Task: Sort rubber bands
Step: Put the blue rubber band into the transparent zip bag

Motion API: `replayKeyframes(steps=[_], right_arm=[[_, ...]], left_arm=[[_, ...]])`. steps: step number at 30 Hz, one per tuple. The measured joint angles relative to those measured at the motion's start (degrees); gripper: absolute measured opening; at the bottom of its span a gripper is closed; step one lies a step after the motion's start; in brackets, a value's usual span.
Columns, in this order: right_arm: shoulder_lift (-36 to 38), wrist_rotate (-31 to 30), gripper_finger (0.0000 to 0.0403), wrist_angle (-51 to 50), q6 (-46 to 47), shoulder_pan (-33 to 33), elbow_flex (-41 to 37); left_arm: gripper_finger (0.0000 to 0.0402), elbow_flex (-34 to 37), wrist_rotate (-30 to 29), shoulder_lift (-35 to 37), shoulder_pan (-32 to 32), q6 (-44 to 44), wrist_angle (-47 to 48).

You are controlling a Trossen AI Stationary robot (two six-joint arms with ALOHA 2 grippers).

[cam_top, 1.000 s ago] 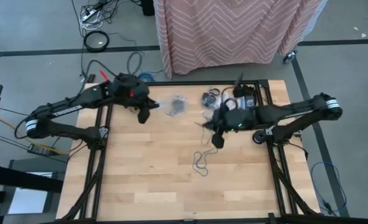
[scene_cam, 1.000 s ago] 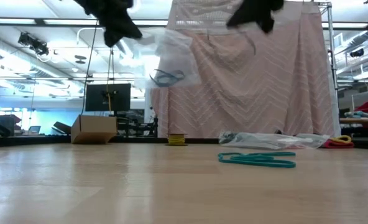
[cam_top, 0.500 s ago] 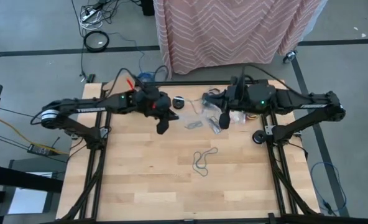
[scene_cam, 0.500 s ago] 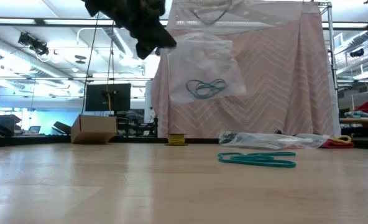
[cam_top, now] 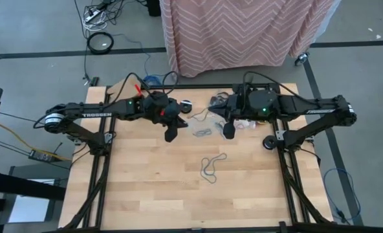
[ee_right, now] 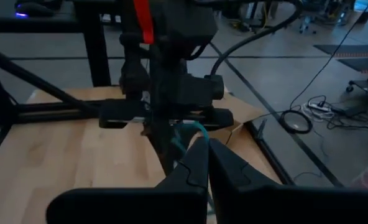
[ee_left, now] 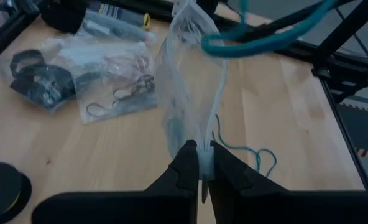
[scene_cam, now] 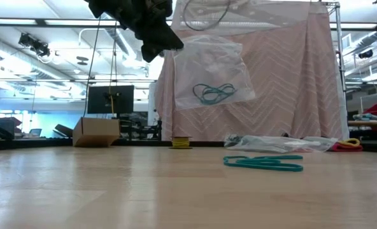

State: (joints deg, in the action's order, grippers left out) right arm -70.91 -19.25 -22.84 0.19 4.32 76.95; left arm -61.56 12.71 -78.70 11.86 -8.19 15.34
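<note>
Tabletop (cam_top: 153,188), left tool (cam_top: 170,134) w/ bag (scene_cam: 211,70) shifted sideways and slightly lower, right tool (cam_top: 228,131) raised.

Reaching in from the left side, left arm stretched across the far part of the table, left gripper (cam_top: 170,133) raised well above the surface and pointing toward the centre, fingers (ee_left: 187,163) pinching tight on a thin clear film; reaching in from the right side, right arm extended toward the middle at greater height, right gripper (cam_top: 228,129) facing the left one, fingers (ee_right: 196,163) pressing fully together.
</note>
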Motion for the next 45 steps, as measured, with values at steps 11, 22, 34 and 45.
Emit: replayKeyframes(steps=[11,22,34,45], right_arm=[[-1.2,1.0,0.0,3.0,-0.4,-0.5,0.0],[-1.2,3.0,0.0,6.9,-1.9,-1.9,0.0],[-1.2,3.0,0.0,1.6,-1.9,-3.0,0.0],[-1.2,4.5,0.0,4.7,-1.9,-4.0,0.0]], left_arm=[[0.0025,0.0,0.0,0.0,0.0,0.0,-0.7],[0.0025,0.0,0.9,0.0,0.0,0.0,-0.5],[0.0025,0.0,1.6,0.0,0.0,0.0,-0.6],[0.0025,0.0,2.2,0.0,0.0,0.0,-0.6]])
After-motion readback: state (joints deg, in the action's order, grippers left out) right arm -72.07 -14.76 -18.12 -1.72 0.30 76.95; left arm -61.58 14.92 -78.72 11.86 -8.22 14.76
